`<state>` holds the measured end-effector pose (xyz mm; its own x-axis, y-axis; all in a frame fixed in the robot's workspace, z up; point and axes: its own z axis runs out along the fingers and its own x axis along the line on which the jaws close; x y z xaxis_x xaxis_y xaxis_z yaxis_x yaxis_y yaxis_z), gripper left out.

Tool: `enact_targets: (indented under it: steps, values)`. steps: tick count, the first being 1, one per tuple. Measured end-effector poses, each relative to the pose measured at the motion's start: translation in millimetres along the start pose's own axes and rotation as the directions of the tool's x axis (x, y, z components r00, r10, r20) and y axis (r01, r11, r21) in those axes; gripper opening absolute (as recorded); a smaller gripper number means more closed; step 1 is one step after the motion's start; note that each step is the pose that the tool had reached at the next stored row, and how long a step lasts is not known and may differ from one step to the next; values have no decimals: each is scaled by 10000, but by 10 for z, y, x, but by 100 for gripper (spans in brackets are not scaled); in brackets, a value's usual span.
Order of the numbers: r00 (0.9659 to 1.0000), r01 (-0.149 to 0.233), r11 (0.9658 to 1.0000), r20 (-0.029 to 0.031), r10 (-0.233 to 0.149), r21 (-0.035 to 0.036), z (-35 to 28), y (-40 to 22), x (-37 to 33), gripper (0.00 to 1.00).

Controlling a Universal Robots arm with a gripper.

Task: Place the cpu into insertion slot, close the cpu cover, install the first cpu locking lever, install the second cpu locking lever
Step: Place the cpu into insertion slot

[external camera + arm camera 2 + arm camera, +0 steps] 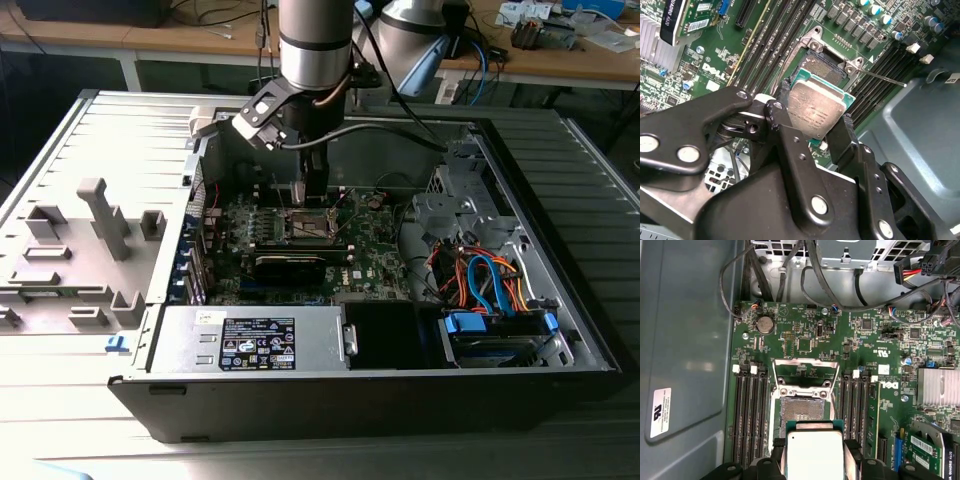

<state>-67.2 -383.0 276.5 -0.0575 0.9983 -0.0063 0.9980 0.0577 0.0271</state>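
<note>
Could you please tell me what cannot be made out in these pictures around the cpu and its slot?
1. The slot: its near part is hidden behind the cpu in both wrist views.
2. The cpu: one edge is cut off by the frame in the first wrist view, and its underside faces away.
3. Exterior view: the cpu does not show clearly at the tool's tip, so its height above the slot cannot be told.
</note>
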Motion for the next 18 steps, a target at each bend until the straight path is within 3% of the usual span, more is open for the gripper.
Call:
enact_targets:
  steps: [18]
  values:
    - [10000, 0, 10000, 0, 0, 0, 15, -31, 2, 55]
